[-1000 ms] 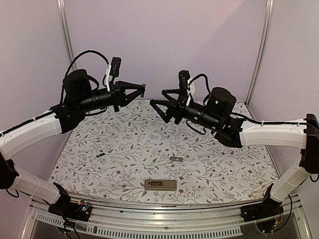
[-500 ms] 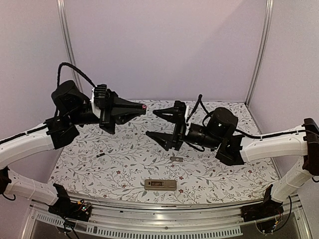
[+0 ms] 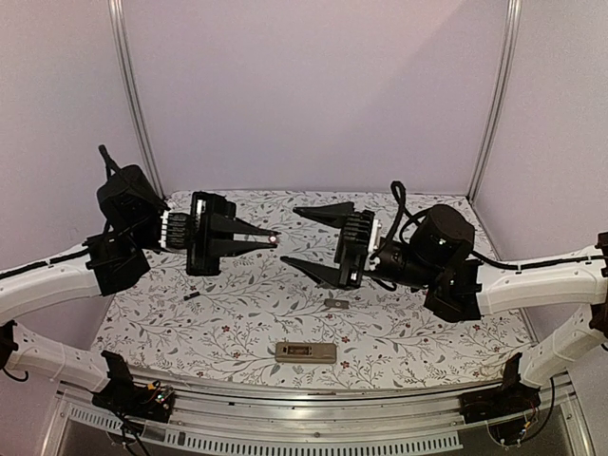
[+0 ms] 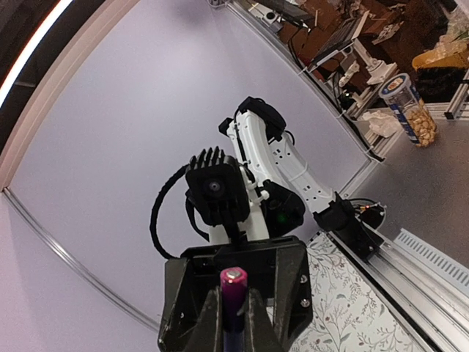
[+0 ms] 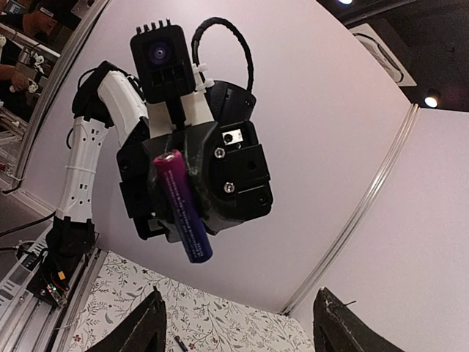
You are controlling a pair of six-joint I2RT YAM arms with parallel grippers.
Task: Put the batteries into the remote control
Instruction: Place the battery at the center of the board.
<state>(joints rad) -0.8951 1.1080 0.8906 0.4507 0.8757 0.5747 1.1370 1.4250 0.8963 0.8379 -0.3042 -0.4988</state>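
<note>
Moved since, left gripper (image 3: pixel 269 237) is pinched on a battery (image 5: pixel 183 207) — right gripper (image 3: pixel 291 235), spread near it, should be centred.

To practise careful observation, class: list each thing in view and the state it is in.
left gripper: shut on the purple battery, in mid-air
right gripper: open, empty
second battery: lying on the table
remote control: lying flat on the table, untouched
small grey piece: lying on the table
</note>
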